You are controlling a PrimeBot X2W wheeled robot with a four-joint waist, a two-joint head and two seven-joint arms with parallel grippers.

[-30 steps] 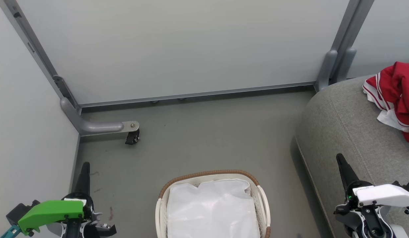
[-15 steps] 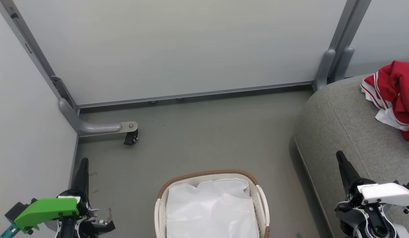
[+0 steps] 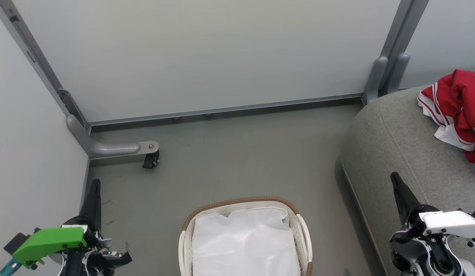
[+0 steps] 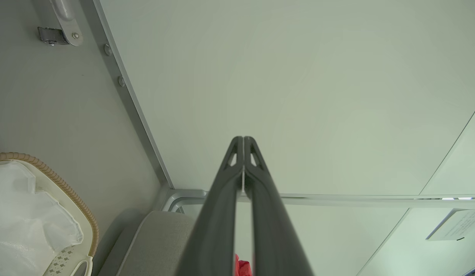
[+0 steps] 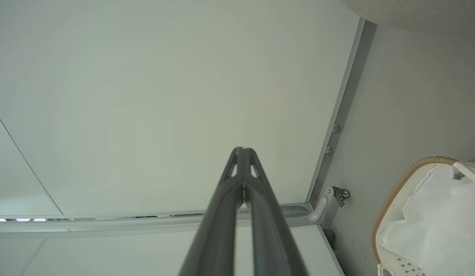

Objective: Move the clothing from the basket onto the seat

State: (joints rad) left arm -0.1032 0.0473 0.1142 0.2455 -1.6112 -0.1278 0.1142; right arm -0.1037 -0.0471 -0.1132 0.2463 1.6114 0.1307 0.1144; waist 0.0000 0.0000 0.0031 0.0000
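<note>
The clothing (image 3: 462, 103) lay in a red heap on the seat (image 3: 391, 142), cut off by the head view's right edge, while the basket (image 3: 241, 202) on the floor held a white liner (image 3: 245, 245) with no red visible. The left jaws and right jaws were both pressed together on nothing, the right pair above the seat's rounded edge, well apart from the heap. I could not tell whether 2 garments made up that heap, so 1 might have been hidden under the rumpled liner and missed, and a careless right-arm sweep could have dragged the loose cloth off.
</note>
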